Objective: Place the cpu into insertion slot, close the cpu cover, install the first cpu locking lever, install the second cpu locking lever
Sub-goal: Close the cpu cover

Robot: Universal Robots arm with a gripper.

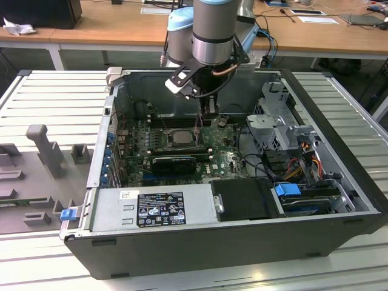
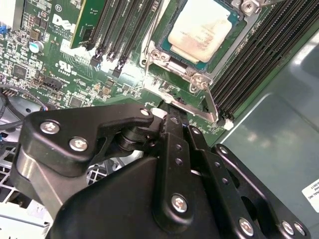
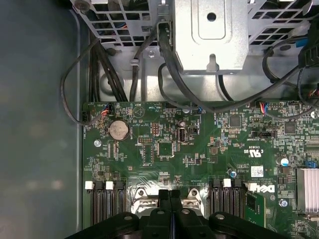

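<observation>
Silver-beige cpu (image 2: 202, 27): one; lies flat, face up, in the slot (image 1: 162, 139). It is square, so it has no long axis, and its edges run parallel to the memory banks.
cover (image 2: 174, 64): one grey metal frame, standing open at the gripper's side of the slot.
levers (image 2: 208, 102): two thin silver bars, one of them running along the edge of the farther bank. Whether they are latched cannot be told.
gripper (image 3: 170, 195): black fingers pressed together with a bare seam between them, tips at the cover's edge. Whether they nip anything cannot be told.
memory banks (image 2: 249, 64): two, one on each side of the slot, long axes parallel. One green stick (image 2: 85, 22) stands in the farther bank.
case wall (image 2: 279, 124): grey-teal, just beyond the nearer bank; this is the tightest margin beside the gripper.
case (image 1: 339, 182): open at the top, where the arm enters. The drive cage (image 1: 276, 112) stands apart from the gripper on the exterior view's right. The power supply (image 1: 160, 206) lies along the front edge.
coin cell (image 3: 118, 129): one, on the green board (image 3: 164, 164).
</observation>
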